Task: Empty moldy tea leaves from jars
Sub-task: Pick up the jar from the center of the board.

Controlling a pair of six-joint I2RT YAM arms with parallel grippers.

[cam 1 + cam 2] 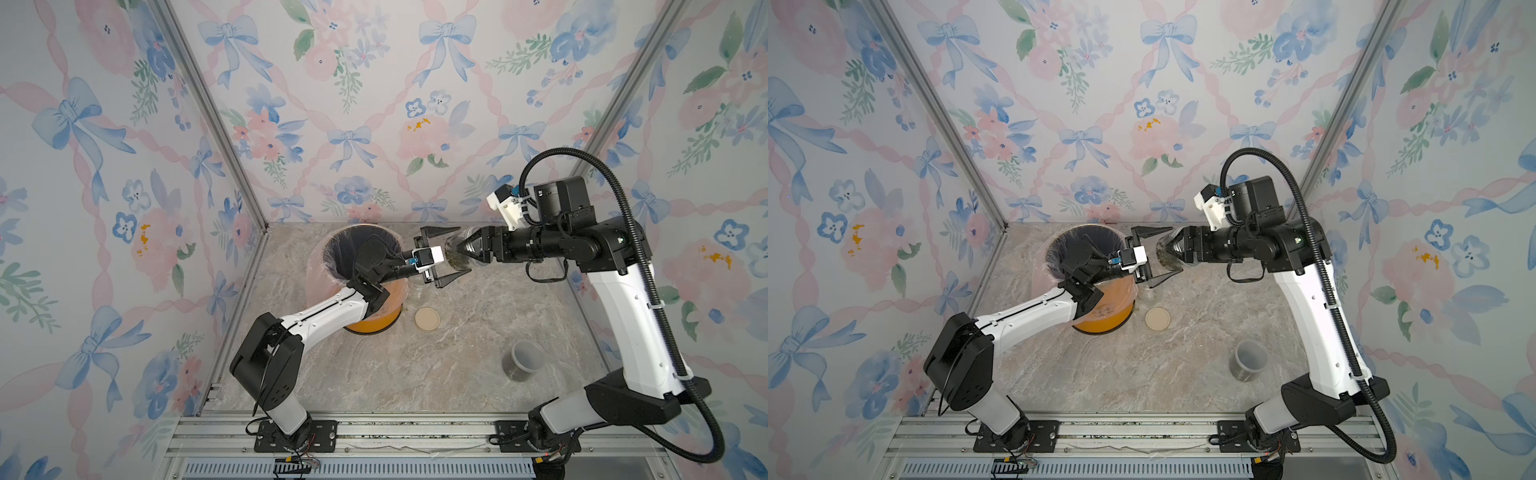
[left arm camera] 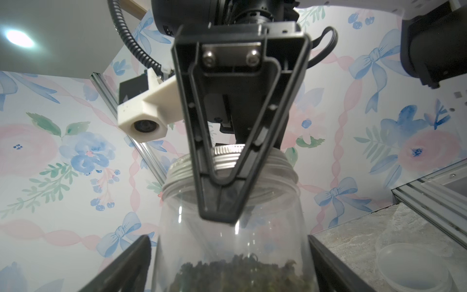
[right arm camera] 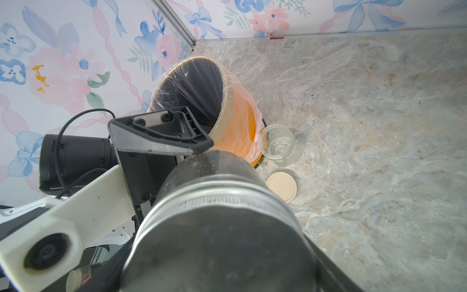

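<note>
Tally one of three: empty jar (image 3: pixel 278 145) at 3 o'clock of bin (image 3: pixel 240 126), capped silver-lidded jar (image 2: pixel 265 227) clenched by right gripper (image 1: pixel 463 250), jaws of left gripper (image 1: pixel 1176 249) spread around it, grey-lidded jar (image 1: pixel 523 360) unopened.

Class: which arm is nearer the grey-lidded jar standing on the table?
Right. The right arm rises just beside the grey-lidded jar; the left arm reaches over the orange bin, across the table from it.
</note>
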